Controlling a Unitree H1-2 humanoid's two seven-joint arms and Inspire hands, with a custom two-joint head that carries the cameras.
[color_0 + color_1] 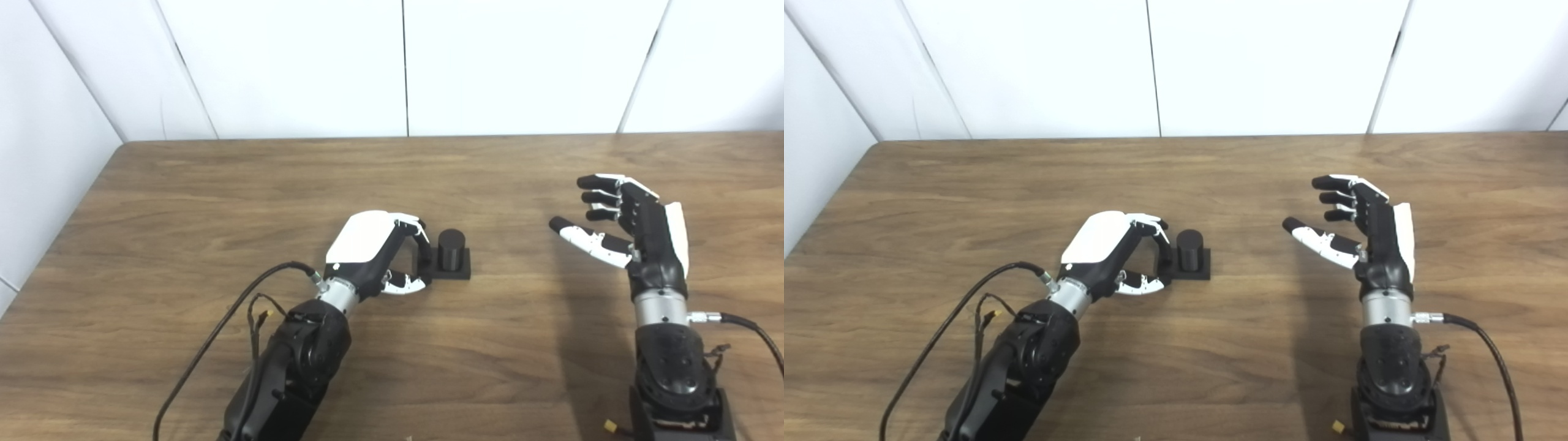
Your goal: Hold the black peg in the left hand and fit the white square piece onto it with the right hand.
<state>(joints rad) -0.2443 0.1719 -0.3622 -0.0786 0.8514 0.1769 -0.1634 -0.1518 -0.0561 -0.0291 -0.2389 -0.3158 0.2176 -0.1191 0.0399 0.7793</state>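
The black peg (451,247) is a short cylinder standing upright on a flat black square base (459,271), which rests on the wooden table (184,202) near the middle. My left hand (375,252) lies just left of it. Its curled fingers (422,244) and thumb (409,283) close on the base's left edge. My right hand (625,229) hovers well to the right of the peg. It is open, its fingers are spread and it holds nothing. No white square piece shows in either view.
White wall panels (404,67) close off the table's back and left sides. A black cable (208,349) runs along my left forearm, and another cable (756,334) trails from my right wrist.
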